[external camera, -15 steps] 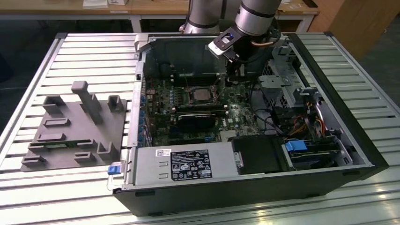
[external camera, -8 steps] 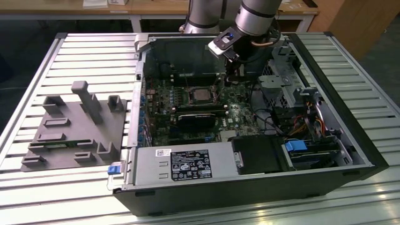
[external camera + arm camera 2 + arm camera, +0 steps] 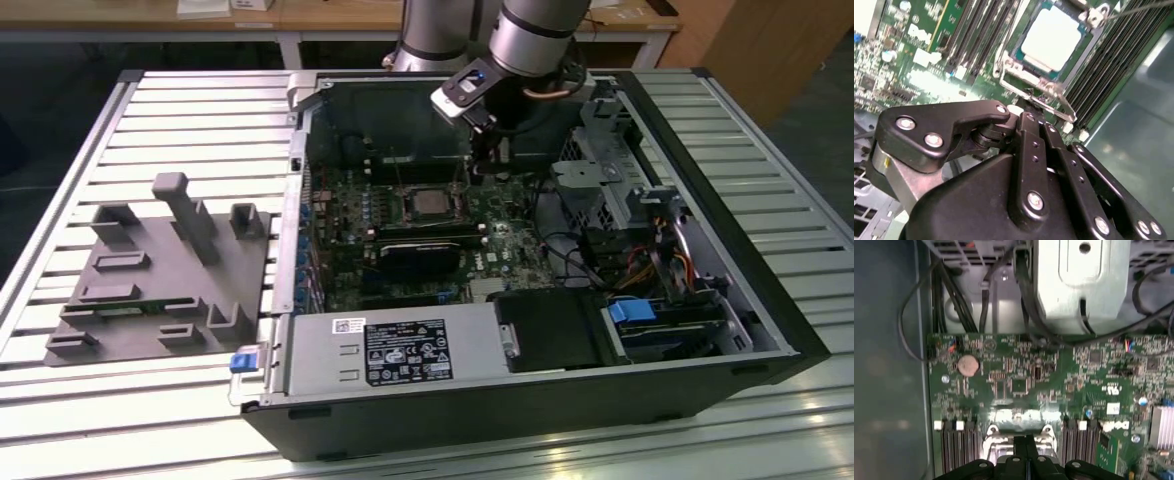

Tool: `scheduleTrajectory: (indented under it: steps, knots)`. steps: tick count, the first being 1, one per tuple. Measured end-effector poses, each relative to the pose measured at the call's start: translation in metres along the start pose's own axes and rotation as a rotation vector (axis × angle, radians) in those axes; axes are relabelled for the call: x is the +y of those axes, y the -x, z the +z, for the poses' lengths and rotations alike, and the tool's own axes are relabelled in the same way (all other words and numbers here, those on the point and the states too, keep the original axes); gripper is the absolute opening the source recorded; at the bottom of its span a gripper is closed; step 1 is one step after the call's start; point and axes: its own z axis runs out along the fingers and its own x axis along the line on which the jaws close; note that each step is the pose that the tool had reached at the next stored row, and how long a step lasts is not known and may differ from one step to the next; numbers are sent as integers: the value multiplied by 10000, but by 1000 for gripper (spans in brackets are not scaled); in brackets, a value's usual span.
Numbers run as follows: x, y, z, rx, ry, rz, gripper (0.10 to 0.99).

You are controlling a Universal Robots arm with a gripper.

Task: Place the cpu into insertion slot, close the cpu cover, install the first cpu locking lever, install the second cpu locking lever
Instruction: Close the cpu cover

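presently the cpu (image 3: pixel 430 203) lies flat in the slot (image 3: pixel 406 204) of the board (image 3: pixel 514 240), inside the open case (image 3: pixel 561 420) on the tabletop (image 3: pixel 200 100). in the exterior view the fingers (image 3: pixel 483 165) hang above the board. the cpu lies at about 7 o'clock from them, near but apart. the fingers are drawn together with no gap showing, and nothing is seen held between them. judgement: the cpu is placed, and the work in hand concerns the cover (image 3: pixel 1050 95). its silvery frame runs round the chip, and its nearer edge is just beside the fingertips. whether it lies fully down i cannot tell. the second wrist view shows the bright chip top through the cover's window. it also shows a thin lever (image 3: pixel 1140 7) standing free beyond the far corner, unlatched by appearance. the first wrist view shows the closed fingers end-on between two silvery tabs (image 3: pixel 990 432), with memory slots (image 3: pixel 954 450) on either side.
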Motion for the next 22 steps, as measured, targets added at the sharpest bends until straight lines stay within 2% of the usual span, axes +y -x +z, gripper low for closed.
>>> scheduleTrajectory:
  steps: [5,9,15,22]
  knots:
    - [-126,-7,30,2,15,0,102]
    - [-168,-7,38,-1,68,-3,102]
    - [-232,-6,75,7,615,-44,102]
    - [-278,-5,128,7,1049,-178,102]
